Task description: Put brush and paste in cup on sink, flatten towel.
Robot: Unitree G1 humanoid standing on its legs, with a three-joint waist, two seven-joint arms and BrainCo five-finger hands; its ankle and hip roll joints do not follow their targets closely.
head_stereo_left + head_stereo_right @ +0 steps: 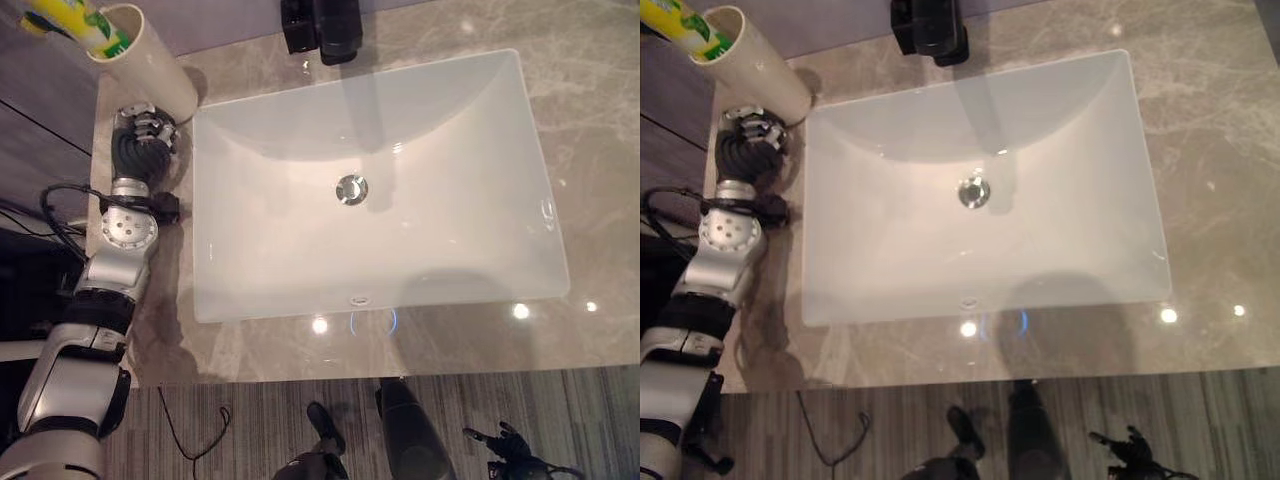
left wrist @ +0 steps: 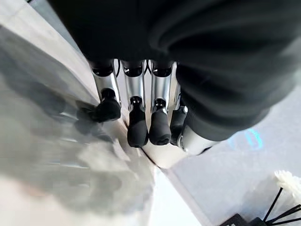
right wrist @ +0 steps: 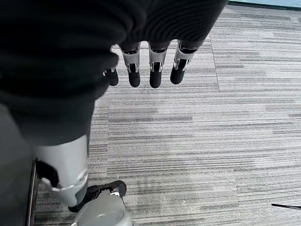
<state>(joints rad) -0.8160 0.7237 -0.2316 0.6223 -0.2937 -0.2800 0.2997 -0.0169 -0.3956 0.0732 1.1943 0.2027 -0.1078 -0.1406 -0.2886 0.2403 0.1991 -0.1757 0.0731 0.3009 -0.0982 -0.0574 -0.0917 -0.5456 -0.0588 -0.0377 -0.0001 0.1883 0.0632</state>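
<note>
Sink [image 1: 480, 200]: white rectangular basin set on a grey marbled counter [image 1: 590, 130], chrome drain [image 1: 351, 189] near its middle, bowl otherwise bare. This is the landmark for all entries below.

Writing: none legible. The tube carries print, too small to make out.

Cup [image 1: 150, 60]: cream, plain-walled, standing on the counter just off the sink's far-left corner, leaning slightly in the head views.

Paste [image 1: 85, 25]: yellow, green and white tube standing inside the cup, its end projecting above the rim. Whether a brush stands with it cannot be told.

Left hand [image 1: 140, 135]: on the counter strip along the sink's left edge, just beside the cup's base. In its wrist view the fingers [image 2: 136, 113] are curled shut in a row, dark tips down against the pale surface, nothing held between them. Contact with the cup cannot be confirmed.

Right hand [image 3: 141, 70]: hanging over striped grey carpet [image 3: 211, 141], well away from the sink; fingers loosely extended, holding nothing.

Faucet [image 1: 330, 25]: black fitting, at the sink's far edge, centre-left.
</note>
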